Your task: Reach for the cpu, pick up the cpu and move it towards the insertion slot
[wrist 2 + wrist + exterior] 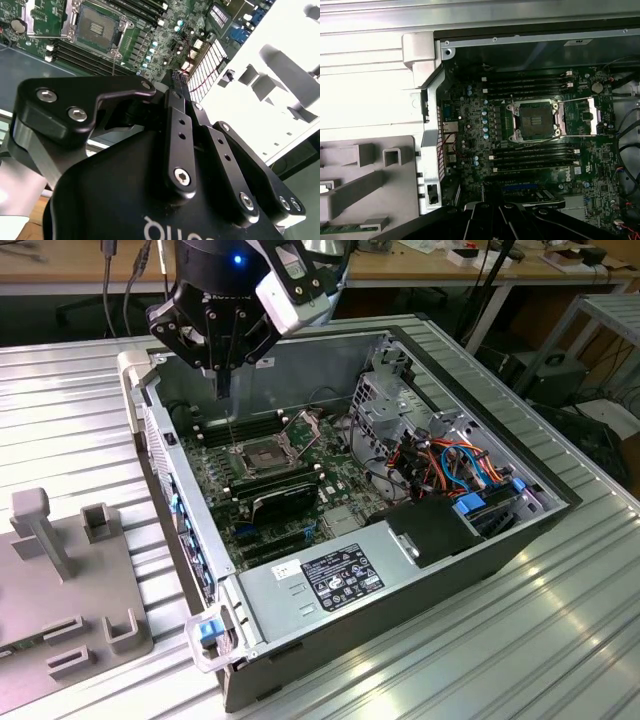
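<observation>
The pincer [225,390] hangs over the far corner of the open computer case [300,350], on the exterior view's left, its tips level with the case's upper rim. In the second wrist view the pincer [176,84] looks clenched, its two fingers drawn together at the tips. Whether the cpu sits between them cannot be made out, and I cannot tell where it lies. The insertion slot [258,453] lies on the board just below the tips and slightly nearer. Its dark centre is bare in both wrist views [97,22] [536,120]. Its cover plate [305,425] is swung up and stands on the edge toward the exterior view's right, and a thin lever [231,425] rises on the opposite edge, right under the tips. Long memory slots [530,85] run close along two sides of the frame. A black card [285,502] lies beyond the nearer set. On the left, a narrow strip of board separates the slot from the case wall; on the right, a metal drive cage [395,405] and a bundle of cables [450,460] crowd the case. The case rests on a ribbed metal tabletop [520,640], with a grey holder block [60,580] apart from it at the left.
</observation>
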Robot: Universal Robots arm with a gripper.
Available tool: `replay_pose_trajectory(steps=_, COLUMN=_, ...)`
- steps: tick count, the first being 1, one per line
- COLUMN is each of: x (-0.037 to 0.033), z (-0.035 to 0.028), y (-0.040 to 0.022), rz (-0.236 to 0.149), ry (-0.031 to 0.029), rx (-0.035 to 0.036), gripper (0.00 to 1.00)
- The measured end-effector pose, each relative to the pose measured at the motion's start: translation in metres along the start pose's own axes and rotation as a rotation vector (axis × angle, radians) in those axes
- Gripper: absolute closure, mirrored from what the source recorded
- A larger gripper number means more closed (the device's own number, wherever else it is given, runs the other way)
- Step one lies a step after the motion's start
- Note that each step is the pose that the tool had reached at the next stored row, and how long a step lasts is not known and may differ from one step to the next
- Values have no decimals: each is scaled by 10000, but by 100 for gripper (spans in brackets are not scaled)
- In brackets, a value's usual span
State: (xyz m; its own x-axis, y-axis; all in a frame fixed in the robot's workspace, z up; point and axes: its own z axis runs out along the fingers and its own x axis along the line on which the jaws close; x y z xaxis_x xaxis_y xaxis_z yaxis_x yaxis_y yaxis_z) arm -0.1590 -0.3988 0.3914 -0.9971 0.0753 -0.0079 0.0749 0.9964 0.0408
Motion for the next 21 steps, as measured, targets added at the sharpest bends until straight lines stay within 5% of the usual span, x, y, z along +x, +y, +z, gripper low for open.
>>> replay_pose_trajectory(steps=6, x=41, z=1, y=-4, rz=0, ry=5, rx=0, gripper=89)
replay_pose_trajectory(steps=21, x=327, z=3, y=-25, rz=-1, ry=12, rx=-14, gripper=89)
